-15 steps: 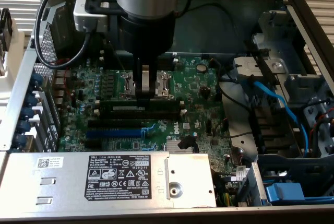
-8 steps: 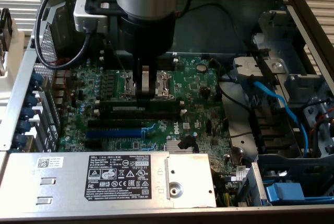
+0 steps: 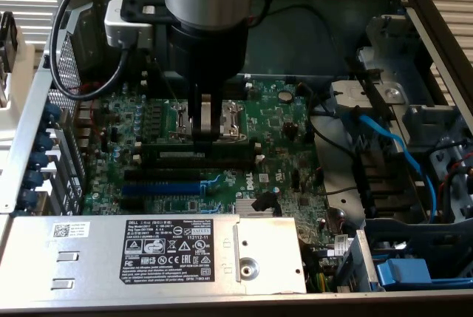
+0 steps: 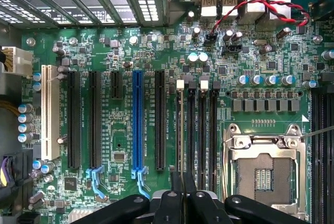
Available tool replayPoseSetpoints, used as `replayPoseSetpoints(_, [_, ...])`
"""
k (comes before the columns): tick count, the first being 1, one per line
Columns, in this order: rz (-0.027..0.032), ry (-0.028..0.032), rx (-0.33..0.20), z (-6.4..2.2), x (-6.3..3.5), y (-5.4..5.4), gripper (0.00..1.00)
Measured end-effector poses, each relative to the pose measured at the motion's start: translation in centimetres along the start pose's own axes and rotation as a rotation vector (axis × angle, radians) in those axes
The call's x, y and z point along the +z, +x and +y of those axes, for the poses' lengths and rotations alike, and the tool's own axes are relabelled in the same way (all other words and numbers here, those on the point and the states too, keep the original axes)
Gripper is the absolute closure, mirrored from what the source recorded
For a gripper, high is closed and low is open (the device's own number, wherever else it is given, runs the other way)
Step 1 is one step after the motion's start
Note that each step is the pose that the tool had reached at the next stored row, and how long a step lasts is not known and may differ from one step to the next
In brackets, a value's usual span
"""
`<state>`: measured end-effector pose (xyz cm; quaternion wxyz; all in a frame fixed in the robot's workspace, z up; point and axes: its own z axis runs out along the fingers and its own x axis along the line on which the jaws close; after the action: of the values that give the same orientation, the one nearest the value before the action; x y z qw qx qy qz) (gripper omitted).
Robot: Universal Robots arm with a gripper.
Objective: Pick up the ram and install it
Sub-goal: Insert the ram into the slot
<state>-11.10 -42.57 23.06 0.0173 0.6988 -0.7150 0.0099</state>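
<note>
Exterior view, nearest edge first, says the one by the door: what's that silver box (image 3: 89, 247) at six o'clock?

A metal housing lying flat, answers the other, with a black label (image 3: 171, 250) covered in white print. Just past it the green motherboard (image 3: 288, 132) begins.

And on the board?

Going away from us: a long blue slot (image 3: 162, 188), then long black slots (image 3: 222, 165) running the same way. Right behind those stands the ram (image 3: 174, 147), a dark strip up on its long edge, parallel to the slots, close to the middle of the picture.

Is it in a slot?

It sits low at the slots, but whether it is pushed home I cannot tell.

What about the gripper (image 3: 205, 134)?

It comes straight down from twelve o'clock, and its two dark fingers (image 3: 198, 121) are pinched together on the ram's upper edge, about halfway along the strip.

Anything beyond it?

The metal processor socket (image 3: 233, 119), partly hidden by the fingers. Off at three o'clock a blue cable (image 3: 399, 151) curves across grey brackets. At ten o'clock a dark cable (image 3: 70, 51) loops down from the white block (image 3: 126, 25) on the wrist. Farthest back is the case wall (image 3: 332, 7).

And the wrist view?

It looks straight down on the board, with the fingers side by side and the slots stretching away from them.
</note>
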Motion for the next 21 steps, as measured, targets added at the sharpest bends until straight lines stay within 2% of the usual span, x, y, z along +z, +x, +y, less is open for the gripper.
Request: replayPoseSetpoints(21, [0.0,0.0001,0.0,0.0,0.3,-0.01,0.88])
